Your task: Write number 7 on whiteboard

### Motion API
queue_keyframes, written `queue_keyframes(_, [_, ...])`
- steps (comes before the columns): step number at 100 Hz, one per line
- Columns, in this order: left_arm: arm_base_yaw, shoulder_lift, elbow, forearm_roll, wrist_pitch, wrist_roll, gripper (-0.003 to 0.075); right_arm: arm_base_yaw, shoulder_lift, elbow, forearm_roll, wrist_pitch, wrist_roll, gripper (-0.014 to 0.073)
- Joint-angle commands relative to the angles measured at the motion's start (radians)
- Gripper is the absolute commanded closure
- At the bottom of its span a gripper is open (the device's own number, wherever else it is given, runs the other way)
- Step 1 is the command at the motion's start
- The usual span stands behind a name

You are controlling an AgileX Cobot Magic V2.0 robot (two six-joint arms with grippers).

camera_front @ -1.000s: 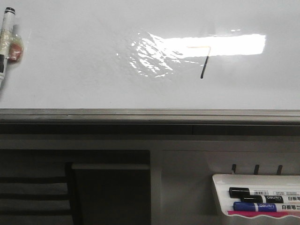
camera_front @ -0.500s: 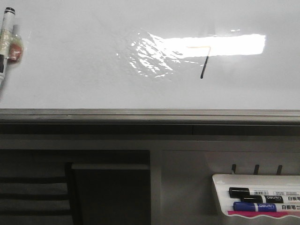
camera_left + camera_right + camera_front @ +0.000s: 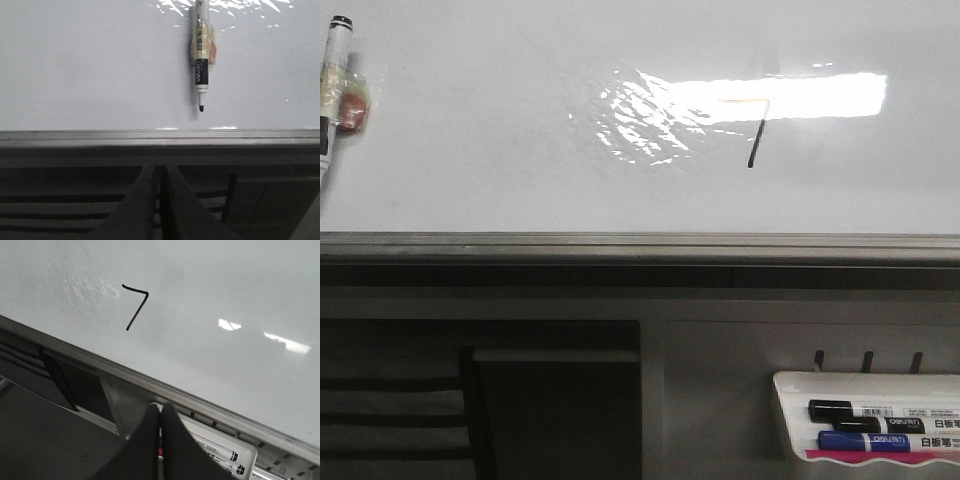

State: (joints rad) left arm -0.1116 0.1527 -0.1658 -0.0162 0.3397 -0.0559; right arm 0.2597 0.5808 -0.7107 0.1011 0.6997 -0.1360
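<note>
The whiteboard (image 3: 520, 180) fills the upper half of the front view, with a bright glare patch and a grey edge rail (image 3: 640, 245). The number 7 (image 3: 754, 135) is drawn on it right of centre, with a dark slanted stroke and a faint top bar; it shows clearly in the right wrist view (image 3: 136, 307). A taped marker (image 3: 332, 90) lies on the board at the far left, also seen in the left wrist view (image 3: 201, 55), uncapped. My left gripper (image 3: 160, 172) is shut and empty, below the rail. My right gripper (image 3: 160, 412) is shut and empty, above the tray.
A small white marker tray (image 3: 790, 385) hangs below the rail at the lower right, holding two black markers (image 3: 865, 412) and a blue marker (image 3: 880, 441); it also shows in the right wrist view (image 3: 247, 447). Dark shelving (image 3: 470, 400) lies under the board.
</note>
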Motion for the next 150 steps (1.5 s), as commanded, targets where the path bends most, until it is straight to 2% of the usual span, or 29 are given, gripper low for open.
queue_keyframes(1, [0.019,-0.063,0.053,-0.040,-0.140,0.001,0.0741,-0.007,-0.003,-0.028,-0.001,-0.073,0.000,0.0665])
queue_keyframes(15, [0.019,-0.135,0.139,-0.047,-0.176,0.001,0.0741,-0.007,-0.003,-0.028,-0.001,-0.073,0.000,0.0665])
queue_keyframes(27, [0.019,-0.189,0.203,-0.047,-0.297,0.001,0.0741,-0.007,-0.003,-0.028,-0.001,-0.073,0.000,0.0665])
queue_keyframes(104, [0.017,-0.183,0.199,-0.047,-0.300,0.001,0.0741,-0.007,-0.003,-0.028,-0.001,-0.070,0.000,0.0665])
queue_keyframes(118, [0.017,-0.183,0.199,-0.047,-0.300,0.001,0.0741,-0.038,-0.063,0.022,0.002,-0.092,-0.004,0.0665])
queue_keyframes(125, [0.017,-0.183,0.199,-0.047,-0.300,0.001,0.0741,-0.086,-0.120,0.085,-0.003,-0.151,-0.005,0.0665])
queue_keyframes(137, [0.017,-0.183,0.199,-0.047,-0.300,0.001,0.0741,-0.185,-0.249,0.240,0.013,-0.334,-0.005,0.0665])
queue_keyframes(150, [0.019,-0.183,0.199,-0.047,-0.300,0.001,0.0741,-0.242,-0.382,0.419,0.013,-0.524,-0.005,0.0665])
